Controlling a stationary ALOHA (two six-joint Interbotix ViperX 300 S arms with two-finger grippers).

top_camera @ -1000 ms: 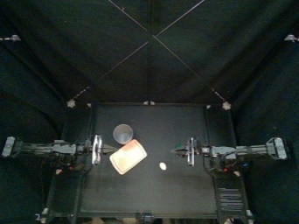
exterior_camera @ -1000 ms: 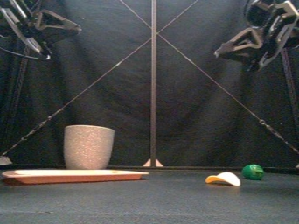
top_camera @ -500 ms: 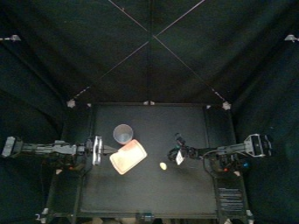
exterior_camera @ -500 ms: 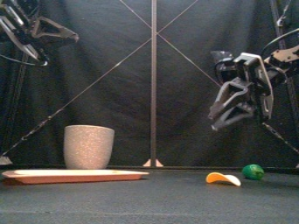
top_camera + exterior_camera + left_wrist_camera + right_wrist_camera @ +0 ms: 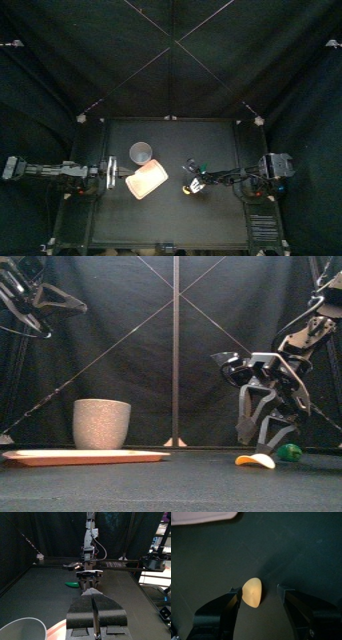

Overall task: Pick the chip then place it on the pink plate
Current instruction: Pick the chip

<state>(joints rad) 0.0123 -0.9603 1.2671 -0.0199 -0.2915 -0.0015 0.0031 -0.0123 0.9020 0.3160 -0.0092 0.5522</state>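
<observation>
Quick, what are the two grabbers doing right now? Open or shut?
Left gripper: shut, holding nothing.
Right gripper: open, one jaw on each side of the chip, not yet gripping it.

My right arm (image 5: pixel 243 175) reaches in from the surface's (image 5: pixel 167 222) right edge, right gripper (image 5: pixel 262 448) tipped down low, jaws spread apart. My left gripper (image 5: pixel 90 592) hangs high by the left edge, jaws together.

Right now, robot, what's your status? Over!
Right gripper jaws open, straddling the chip. Left gripper shut, parked beside pink plate. Green toy close beside chip. Over.
</observation>
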